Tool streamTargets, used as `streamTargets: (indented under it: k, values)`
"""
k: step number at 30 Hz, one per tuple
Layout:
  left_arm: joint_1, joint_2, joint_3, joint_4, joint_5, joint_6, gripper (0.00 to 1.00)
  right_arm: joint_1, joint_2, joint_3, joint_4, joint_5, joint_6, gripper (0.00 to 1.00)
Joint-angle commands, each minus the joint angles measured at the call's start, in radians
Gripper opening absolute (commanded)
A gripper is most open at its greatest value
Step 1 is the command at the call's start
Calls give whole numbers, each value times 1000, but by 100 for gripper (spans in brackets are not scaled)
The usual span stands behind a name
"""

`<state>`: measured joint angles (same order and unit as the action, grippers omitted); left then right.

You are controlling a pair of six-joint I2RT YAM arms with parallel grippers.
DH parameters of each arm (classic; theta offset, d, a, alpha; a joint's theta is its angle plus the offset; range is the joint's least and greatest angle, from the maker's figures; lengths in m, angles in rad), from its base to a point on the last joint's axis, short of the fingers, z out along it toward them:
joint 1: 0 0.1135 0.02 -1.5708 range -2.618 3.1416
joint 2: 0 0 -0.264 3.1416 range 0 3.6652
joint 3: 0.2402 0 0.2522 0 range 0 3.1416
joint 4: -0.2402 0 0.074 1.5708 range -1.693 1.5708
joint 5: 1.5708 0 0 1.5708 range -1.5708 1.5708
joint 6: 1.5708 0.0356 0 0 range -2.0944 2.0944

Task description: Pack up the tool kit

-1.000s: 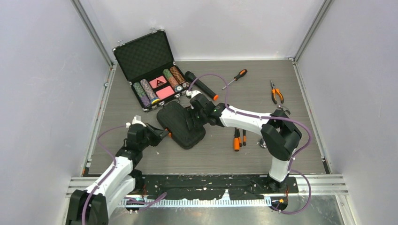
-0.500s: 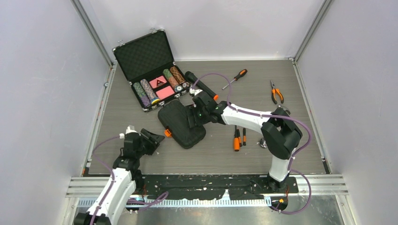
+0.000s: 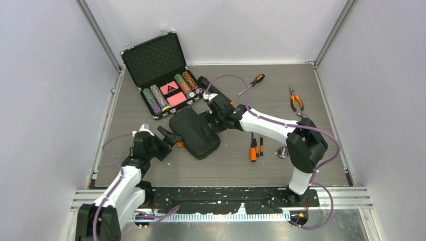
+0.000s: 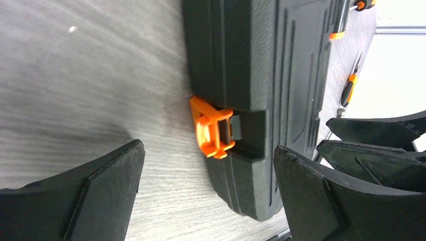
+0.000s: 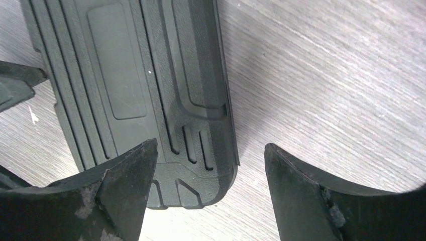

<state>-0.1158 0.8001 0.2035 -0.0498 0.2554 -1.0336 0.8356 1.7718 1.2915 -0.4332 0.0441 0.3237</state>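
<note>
Top external view shows you the tool kit case (image 3: 195, 133) lying closed and flat at frame centre, with loose hand tools (image 3: 254, 148) to its right. Your left gripper (image 3: 168, 136) sits at its lower-left edge and the right gripper (image 3: 207, 122) at its upper-right.

Left wrist view: the claw is spread wide and pinches nothing, with the orange latch (image 4: 213, 128) between the fingers.

Right wrist view: this claw is spread too, straddling the case's rim.

Judge the ribbed shell stiff, light and rather slick. Take it by an edge, and flip the latch first.
</note>
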Motion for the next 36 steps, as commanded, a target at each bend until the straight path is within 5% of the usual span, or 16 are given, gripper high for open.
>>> streamTargets:
  k: [1,10,17,25,36]
  values:
    - [4,75,75,144,19,52,100,4,-8,72,-17,11,-35,83]
    - [5,322,112,298,98,9,100,-6,89,48,35,-83,-3,82]
    - [5,335,103,321,158,32,99,-65,130,-80,95,-232,77,77]
    - [4,297,109,323,258,39,99,-138,118,-254,225,-434,192,50]
    - [-12,81,121,233,316,12,99,-237,129,-445,418,-581,361,31]
